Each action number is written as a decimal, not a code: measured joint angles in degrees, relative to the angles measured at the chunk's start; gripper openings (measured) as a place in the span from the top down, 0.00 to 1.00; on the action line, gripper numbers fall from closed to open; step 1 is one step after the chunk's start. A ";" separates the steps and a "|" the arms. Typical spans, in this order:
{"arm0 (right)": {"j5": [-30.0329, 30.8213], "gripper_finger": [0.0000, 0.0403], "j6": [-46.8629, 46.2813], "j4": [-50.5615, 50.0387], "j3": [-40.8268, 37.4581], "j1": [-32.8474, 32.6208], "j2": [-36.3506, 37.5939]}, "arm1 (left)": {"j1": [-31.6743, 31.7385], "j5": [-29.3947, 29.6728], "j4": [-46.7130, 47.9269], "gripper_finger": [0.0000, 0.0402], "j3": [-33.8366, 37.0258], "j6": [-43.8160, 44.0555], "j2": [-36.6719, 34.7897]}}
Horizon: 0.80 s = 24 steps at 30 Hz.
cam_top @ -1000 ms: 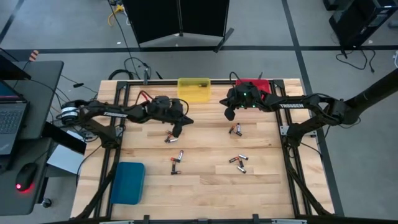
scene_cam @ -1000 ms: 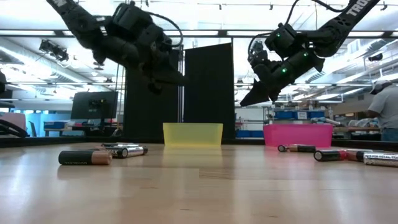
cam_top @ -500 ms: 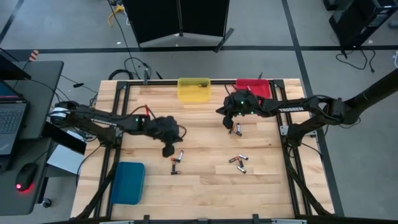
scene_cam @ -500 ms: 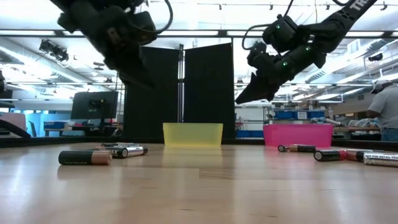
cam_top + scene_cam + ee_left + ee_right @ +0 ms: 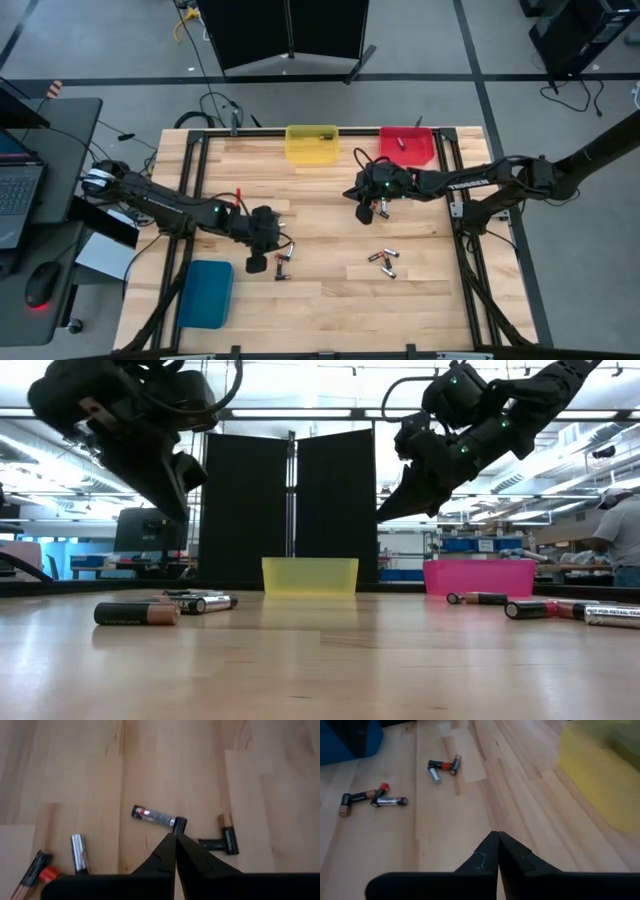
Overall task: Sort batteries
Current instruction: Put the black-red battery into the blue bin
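Note:
Several small batteries lie flat on the wooden table: a group (image 5: 283, 264) beside my left gripper (image 5: 257, 264), a group (image 5: 380, 208) by my right gripper (image 5: 362, 214), and a cluster (image 5: 384, 263) nearer the front. Both grippers hang above the table, shut, with nothing between the fingers. In the left wrist view the shut tips (image 5: 175, 836) point down at a silvery battery (image 5: 155, 816), with a copper-topped one (image 5: 227, 839) beside it. In the right wrist view my right gripper (image 5: 497, 836) points across bare wood toward other batteries (image 5: 444, 767).
A yellow bin (image 5: 312, 143) and a red bin (image 5: 406, 146) stand at the table's far edge. A blue bin (image 5: 205, 293) sits at the near left. Black frame rails (image 5: 190, 200) run along both table sides. Bare wood lies between the battery groups.
My left gripper has swung from the table's middle toward the near edge and the left, tipping steeply down over the left group of batteries. My right gripper has moved toward the near edge, away from the red bin. No battery has moved.

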<state>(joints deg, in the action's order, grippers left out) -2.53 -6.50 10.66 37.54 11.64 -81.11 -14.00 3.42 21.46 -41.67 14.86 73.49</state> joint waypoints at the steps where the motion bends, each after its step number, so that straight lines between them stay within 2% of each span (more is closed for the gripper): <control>1: 0.01 0.94 0.00 0.00 0.00 -0.19 -0.01 | -0.28 0.06 0.19 0.93 0.00 0.15 0.00; 8: 0.14 0.96 0.00 -0.02 0.00 -0.92 0.01 | -1.20 1.69 -0.99 0.77 1.30 0.29 0.02; 12: 0.14 0.96 0.00 -0.02 0.00 -1.09 -0.01 | -1.06 6.00 -0.87 0.70 4.83 2.92 0.04; 17: 0.14 0.94 0.00 -0.02 0.00 -1.09 -0.01 | -0.69 7.05 -5.19 0.69 8.59 9.02 0.07; 24: 0.14 0.96 0.02 -0.02 0.00 -1.09 0.00 | -3.49 6.58 -10.06 0.68 10.61 1.42 0.07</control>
<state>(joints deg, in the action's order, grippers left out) -2.39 -6.48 10.63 37.54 10.55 -81.11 -17.49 10.00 11.39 -31.06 16.28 73.56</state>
